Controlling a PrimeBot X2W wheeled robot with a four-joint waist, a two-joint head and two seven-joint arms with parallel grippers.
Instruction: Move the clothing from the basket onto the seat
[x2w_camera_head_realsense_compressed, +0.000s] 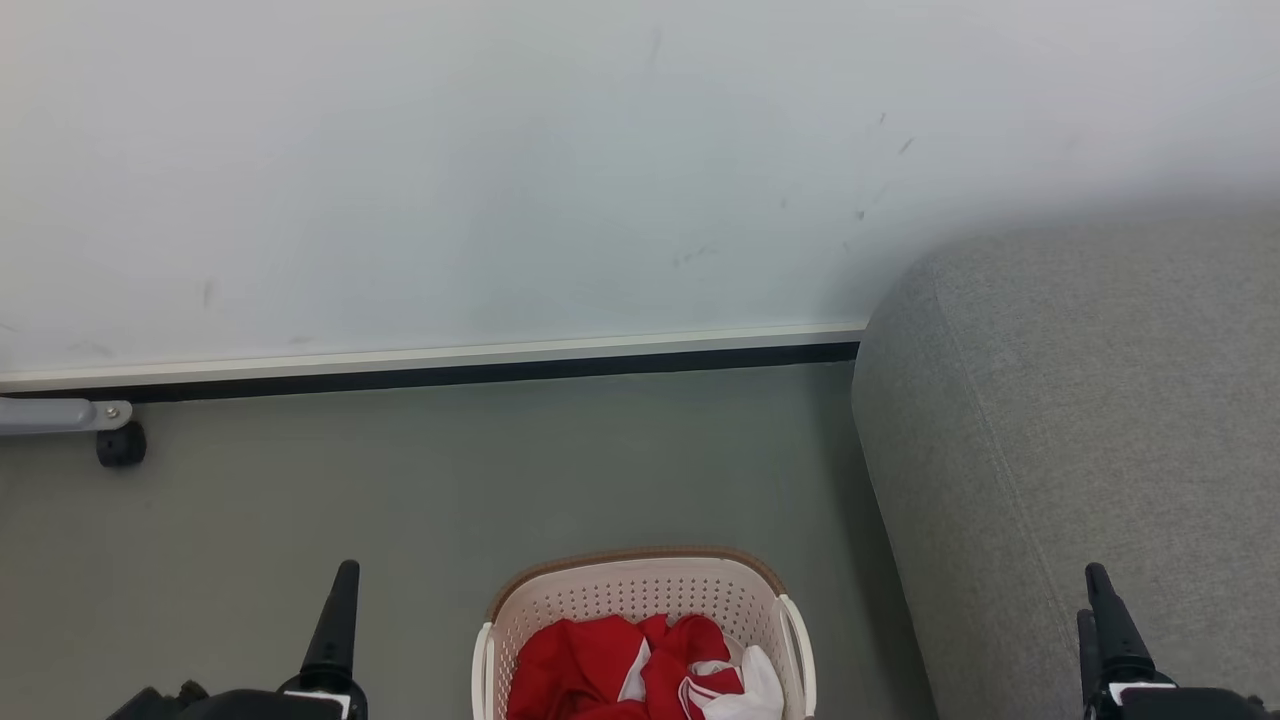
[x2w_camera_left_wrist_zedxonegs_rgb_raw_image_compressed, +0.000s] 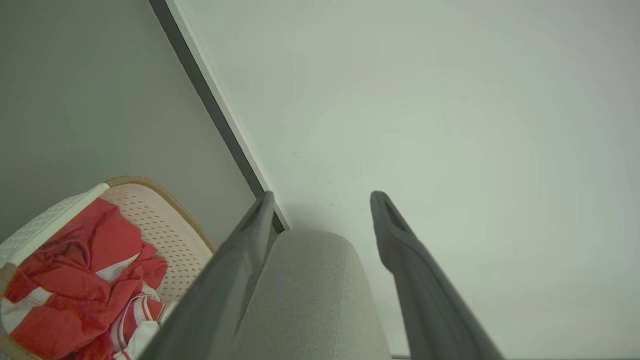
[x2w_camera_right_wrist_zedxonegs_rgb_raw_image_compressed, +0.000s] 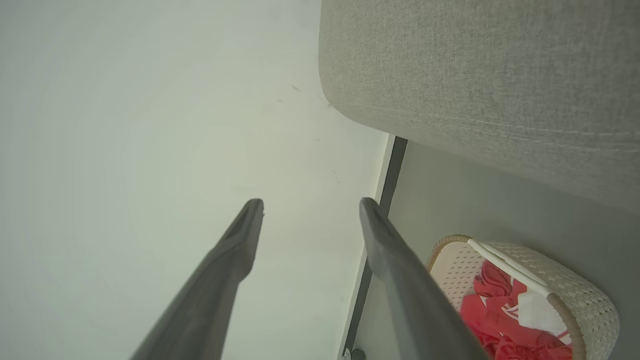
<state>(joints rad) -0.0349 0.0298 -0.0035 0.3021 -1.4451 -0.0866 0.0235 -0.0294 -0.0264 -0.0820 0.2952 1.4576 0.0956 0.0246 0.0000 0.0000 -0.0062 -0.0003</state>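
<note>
- The light grey sofa (x2w_camera_head_realsense_compressed: 1080, 420) fills the robot's right side. Its rounded end stands just beside the basket, so the carry is likely short and to the right.
- The grey floor (x2w_camera_head_realsense_compressed: 400, 480) bears the cream laundry basket (x2w_camera_head_realsense_compressed: 640, 590), which sits low in the head view, between the two arms.
- The red and white clothing (x2w_camera_head_realsense_compressed: 590, 660) lies crumpled inside the basket, well below its brown rim. None of it is on the sofa.
- The left pincer (x2w_camera_left_wrist_zedxonegs_rgb_raw_image_compressed: 324, 200) has its fingers apart and holds nothing. It points past the basket toward the wall.
- The right pincer (x2w_camera_right_wrist_zedxonegs_rgb_raw_image_compressed: 311, 204) is likewise spread and empty, and it is the nearer of the two to the sofa.
- The step in hand looks like the first reach.
  - A pincer would best come down from above onto a raised red fold in the middle of the heap, clear of the perforated wall and handles.
  - It should then lift high enough that the trailing cloth clears the rim and does not drag the light basket along.
</note>
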